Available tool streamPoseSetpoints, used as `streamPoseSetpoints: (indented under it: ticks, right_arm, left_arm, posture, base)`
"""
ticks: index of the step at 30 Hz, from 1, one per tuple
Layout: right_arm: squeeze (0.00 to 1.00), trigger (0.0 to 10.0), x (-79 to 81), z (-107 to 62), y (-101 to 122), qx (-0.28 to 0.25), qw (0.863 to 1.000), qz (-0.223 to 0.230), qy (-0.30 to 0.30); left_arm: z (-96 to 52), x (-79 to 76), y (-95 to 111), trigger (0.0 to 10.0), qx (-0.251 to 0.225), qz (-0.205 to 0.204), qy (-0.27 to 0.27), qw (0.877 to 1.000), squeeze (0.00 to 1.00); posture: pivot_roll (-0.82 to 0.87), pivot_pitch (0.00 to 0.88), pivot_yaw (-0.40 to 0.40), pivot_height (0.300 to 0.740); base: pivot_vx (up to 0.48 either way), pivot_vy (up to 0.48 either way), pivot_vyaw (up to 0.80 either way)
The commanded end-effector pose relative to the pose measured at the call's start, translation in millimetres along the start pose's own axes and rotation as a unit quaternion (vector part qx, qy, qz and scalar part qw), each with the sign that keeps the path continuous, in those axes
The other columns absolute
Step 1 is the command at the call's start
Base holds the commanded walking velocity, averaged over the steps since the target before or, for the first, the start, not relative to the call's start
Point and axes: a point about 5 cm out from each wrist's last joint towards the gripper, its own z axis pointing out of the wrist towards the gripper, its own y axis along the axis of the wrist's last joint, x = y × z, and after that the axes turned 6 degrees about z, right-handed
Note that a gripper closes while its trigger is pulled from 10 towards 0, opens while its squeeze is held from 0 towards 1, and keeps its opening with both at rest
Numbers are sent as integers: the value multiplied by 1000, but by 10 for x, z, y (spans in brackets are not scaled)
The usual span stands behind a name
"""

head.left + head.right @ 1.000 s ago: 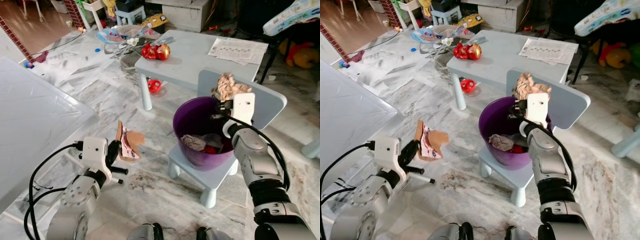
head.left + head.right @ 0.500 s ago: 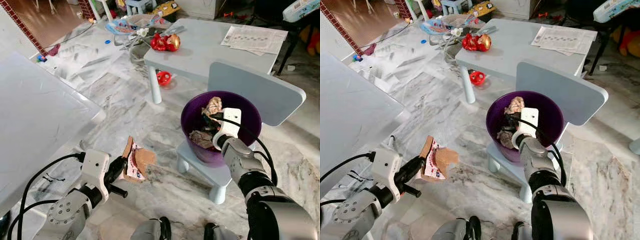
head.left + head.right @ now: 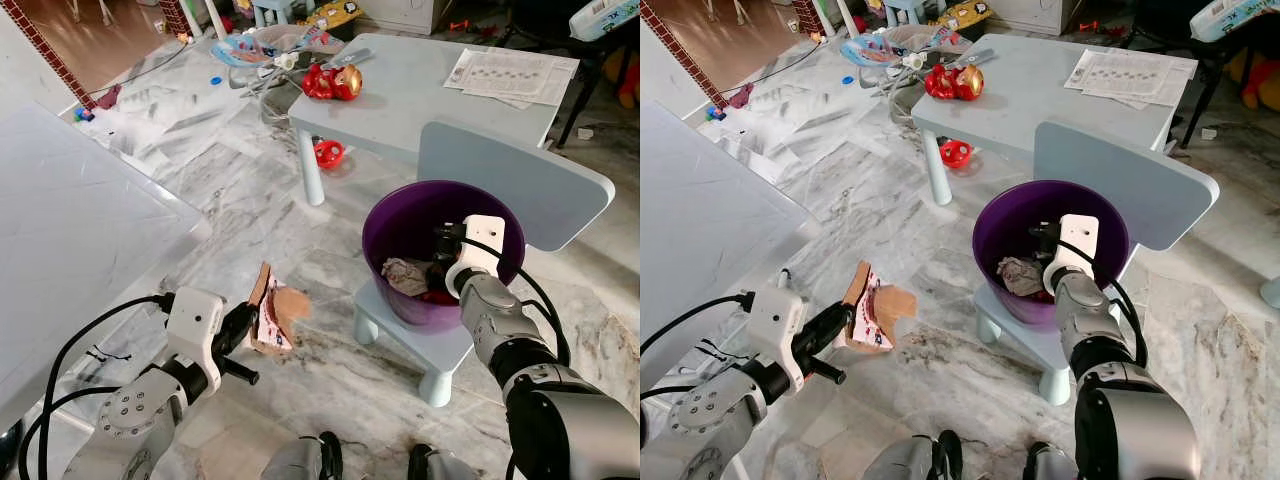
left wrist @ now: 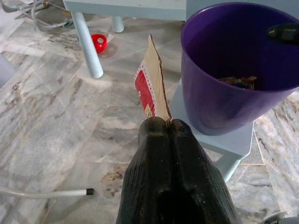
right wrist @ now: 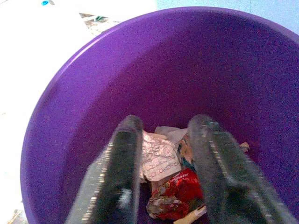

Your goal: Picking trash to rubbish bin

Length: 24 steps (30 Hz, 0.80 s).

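A: Start at the left. What has the left gripper (image 4: 161, 122) got?

B: Its fingers are pressed together on the lower edge of a cardboard scrap (image 3: 270, 312), red print on one face, held upright above the marble floor (image 3: 220, 190), well left of the bin.

A: And the purple bin (image 3: 392, 225)?

B: It stands on the seat of a small blue chair (image 3: 520, 180), crumpled trash (image 5: 161, 156) at its bottom (paper, something red).

A: The right gripper (image 5: 163, 154)?

B: Inside the bin's mouth, fingers parted, nothing between them. I judge one drop done; next, the left arm should carry the cardboard over the rim, then let go.
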Motion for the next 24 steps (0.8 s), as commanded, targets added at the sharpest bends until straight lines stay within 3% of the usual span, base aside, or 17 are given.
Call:
streamPoseSetpoints:
  ticks: [1, 3, 4, 5, 8, 11, 12, 15, 16, 20, 21, 22, 23, 24]
  right_arm:
    - [1000, 10000, 38, 4, -15, 2, 1000, 12, 5]
    - [1000, 10000, 35, 6, -11, 1, 1000, 12, 4]
    - [1000, 10000, 43, 19, 134, -42, 998, -46, -3]
    - [1000, 10000, 43, 19, 134, -42, 998, -46, -3]
    - [1000, 10000, 108, -2, 352, -125, 981, -146, -11]
    - [1000, 10000, 119, -53, 382, -158, 976, -149, -16]
    - [1000, 10000, 105, -157, 292, -169, 975, -142, -15]
    - [1000, 10000, 71, -304, 195, -178, 974, -136, -17]
    - [1000, 10000, 71, -304, 195, -178, 974, -136, -17]
    - [1000, 10000, 72, -641, 215, -217, 967, -133, -16]
    - [1000, 10000, 72, -641, 215, -217, 967, -133, -16]
    - [875, 10000, 71, -698, 234, -223, 965, -134, -20]
    - [412, 10000, 73, -785, 270, -229, 964, -129, -27]
    - [412, 10000, 71, -818, 284, -230, 964, -128, -31]
  left_arm:
    - [6, 38, -34, 10000, 11, 0, 8, 1000, 0]
    - [14, 39, -31, 10000, 11, 0, 9, 1000, 0]
    - [46, 94, 15, 10000, -6, 5, 30, 1000, 0]
    - [46, 94, 15, 10000, -6, 5, 30, 1000, 0]
    - [140, 193, 122, 10000, -42, 1, 71, 997, 0]
    - [238, 226, 187, 10000, -65, -5, 84, 994, 0]
    - [348, 241, 238, 10000, -82, -11, 90, 993, 0]
    - [467, 246, 280, 10000, -94, -16, 93, 991, 0]
    - [467, 246, 280, 10000, -94, -16, 93, 991, 0]
    - [666, 242, 339, 10000, -111, -25, 87, 990, 0]
    - [666, 242, 339, 10000, -111, -25, 87, 990, 0]
    - [716, 238, 356, 10000, -115, -25, 86, 989, 0]
    - [808, 226, 412, 10000, -126, -26, 82, 988, 0]
    - [839, 226, 430, 10000, -130, -28, 82, 988, 0]
  posture:
    - [178, 177, 169, 740]
    - [178, 177, 169, 740]
    - [160, 171, 155, 740]
    - [160, 171, 155, 740]
    - [116, 167, 139, 740]
    - [71, 162, 124, 740]
    - [29, 158, 110, 740]
    - [-12, 156, 107, 740]
    - [-12, 156, 107, 740]
    - [-82, 150, 110, 740]
    - [-82, 150, 110, 740]
    - [-101, 150, 113, 740]
    - [-123, 148, 115, 740]
    - [-128, 148, 115, 740]
  base:
    - [0, 0, 0]
    - [0, 0, 0]
    - [0, 0, 0]
    - [0, 0, 0]
    - [0, 0, 0]
    - [0, 0, 0]
    - [0, 0, 0]
    - [0, 0, 0]
    - [0, 0, 0]
    - [0, 0, 0]
    - [0, 0, 0]
    - [0, 0, 0]
    - [0, 0, 0]
    - [0, 0, 0]
